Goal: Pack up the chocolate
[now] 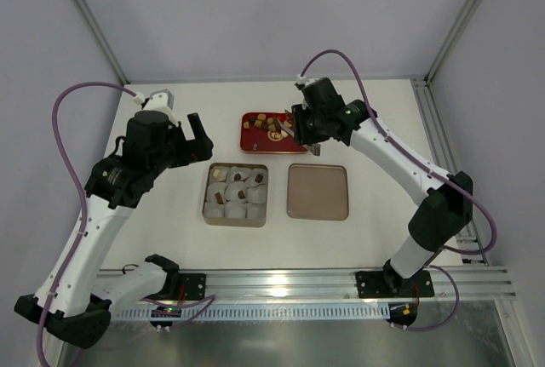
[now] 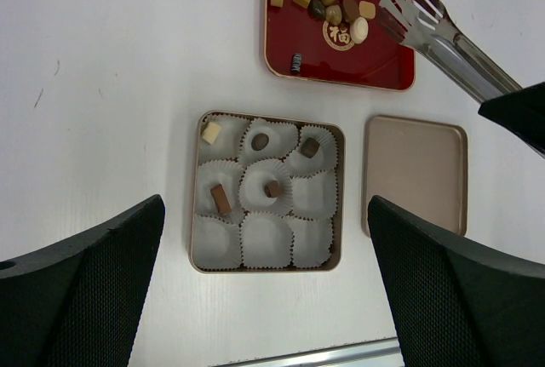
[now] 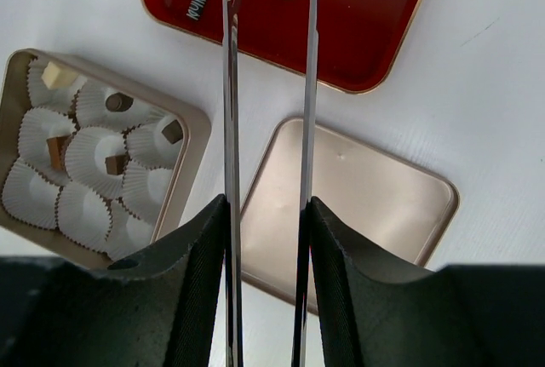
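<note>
Several loose chocolate pieces (image 2: pixel 328 1), dark brown, tan and cream, lie at the back of a red tray (image 2: pixel 341 82), also seen from the top (image 1: pixel 266 120). Several more pieces (image 2: pixel 220 199) sit in white paper cups inside the tan square tin (image 2: pixel 267 270). My right gripper (image 3: pixel 266 214) holds metal tongs (image 3: pixel 228 86). The tong tips (image 2: pixel 400 14) stand apart over the tray's right end with nothing between them. My left gripper (image 2: pixel 266 299) is open and empty, high up beside the tin's back-left corner.
The tin's tan lid (image 2: pixel 415 171) lies flat to the right of the tin, below the right wrist (image 3: pixel 341 205). A small dark striped piece (image 2: pixel 296 63) lies alone on the tray. A metal rail (image 1: pixel 281 282) runs along the near table edge.
</note>
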Robot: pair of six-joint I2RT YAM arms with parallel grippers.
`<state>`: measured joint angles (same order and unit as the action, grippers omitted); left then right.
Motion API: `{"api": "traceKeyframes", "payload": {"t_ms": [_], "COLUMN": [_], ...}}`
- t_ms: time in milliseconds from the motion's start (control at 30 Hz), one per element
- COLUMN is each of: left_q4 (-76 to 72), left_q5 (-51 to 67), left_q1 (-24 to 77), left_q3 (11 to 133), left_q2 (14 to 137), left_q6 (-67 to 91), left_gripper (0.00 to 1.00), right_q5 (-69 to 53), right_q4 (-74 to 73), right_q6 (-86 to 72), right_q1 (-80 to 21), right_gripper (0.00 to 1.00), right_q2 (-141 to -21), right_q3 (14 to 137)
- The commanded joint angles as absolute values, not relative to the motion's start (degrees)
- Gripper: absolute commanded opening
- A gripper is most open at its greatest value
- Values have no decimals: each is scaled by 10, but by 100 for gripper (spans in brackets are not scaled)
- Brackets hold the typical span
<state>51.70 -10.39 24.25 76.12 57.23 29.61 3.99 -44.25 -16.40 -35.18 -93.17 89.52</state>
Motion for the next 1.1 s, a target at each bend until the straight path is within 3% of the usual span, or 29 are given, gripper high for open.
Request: {"api": "traceKeyframes", "payload": {"t_ms": [0,433,1067], "left_q4": [504,511,508], "left_q5": [-99,-105,-102], "left_q1": [240,240,240], "left_q3": [769,773,777], "left_q2": [567,569,573], "left_q6": [298,294,294], "left_gripper": [100,100,99], "right_q5": [46,37,33], "right_q4": [-440,-440,-446], "right_q6": [-143,-146,-142], "right_q1": [-334,-314,-314], "right_gripper": [44,45,40], "right_q2": [-979,-1081,-1104], "right_q3": [930,990,990]}}
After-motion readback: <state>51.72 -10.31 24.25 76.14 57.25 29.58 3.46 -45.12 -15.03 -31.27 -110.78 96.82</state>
